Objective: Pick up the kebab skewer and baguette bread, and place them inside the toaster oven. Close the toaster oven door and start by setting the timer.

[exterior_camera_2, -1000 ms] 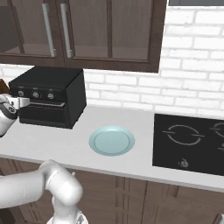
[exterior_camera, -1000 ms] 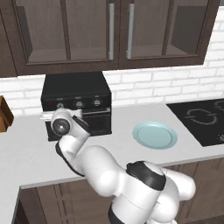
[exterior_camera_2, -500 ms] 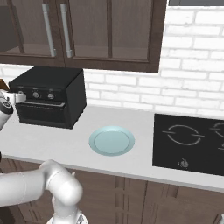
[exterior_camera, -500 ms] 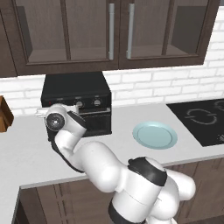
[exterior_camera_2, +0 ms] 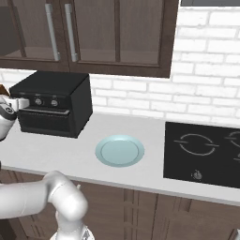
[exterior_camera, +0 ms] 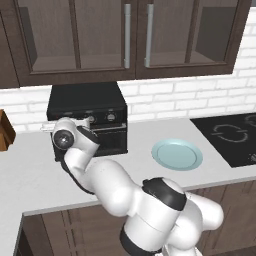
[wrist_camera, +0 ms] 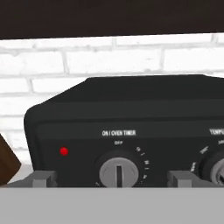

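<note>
Toaster oven (exterior_camera: 87,120): on the desk (exterior_camera: 150,167) against the brick wall, door (exterior_camera_2: 44,121) looks shut.
Skewer and baguette: neither on the desk; judged already inside.
Pincer (wrist_camera: 112,179): spread wide, holding nothing, tips either side of the timer knob (wrist_camera: 118,172).
Timer knob: pointer upright at off; red light (wrist_camera: 64,151) glows.
Left: grip and turn the timer.
</note>
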